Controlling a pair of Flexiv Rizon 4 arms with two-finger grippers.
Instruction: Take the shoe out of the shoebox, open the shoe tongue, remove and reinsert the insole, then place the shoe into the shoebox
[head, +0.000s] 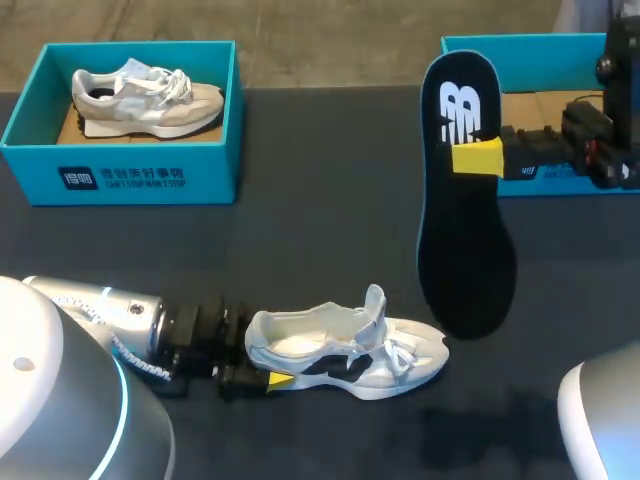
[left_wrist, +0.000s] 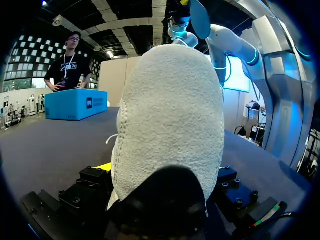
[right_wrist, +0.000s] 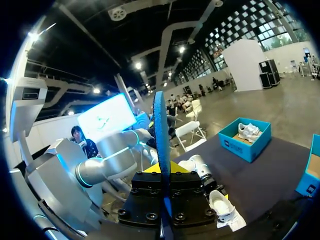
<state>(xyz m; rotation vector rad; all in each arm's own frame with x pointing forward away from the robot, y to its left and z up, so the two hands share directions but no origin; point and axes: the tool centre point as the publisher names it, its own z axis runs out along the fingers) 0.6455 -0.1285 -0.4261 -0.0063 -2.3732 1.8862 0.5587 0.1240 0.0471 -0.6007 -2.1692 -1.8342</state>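
A white shoe (head: 345, 350) stands upright on the dark table near the front, toe pointing right. My left gripper (head: 262, 380) comes in from the lower left and has the heel (left_wrist: 170, 115) snug between its wide-set fingers, one yellow tip (head: 281, 380) against the near side. My right gripper (head: 478, 158) is shut on a black insole (head: 462, 210) with a white logo, holding it upright above the table to the right of the shoe. In the right wrist view the insole (right_wrist: 161, 145) stands edge-on between the fingers, with the shoe (right_wrist: 222, 207) below.
A teal shoebox (head: 120, 172) at the back left holds a second pale shoe (head: 145, 98). Another teal shoebox (head: 530, 45) stands open at the back right, behind my right gripper.
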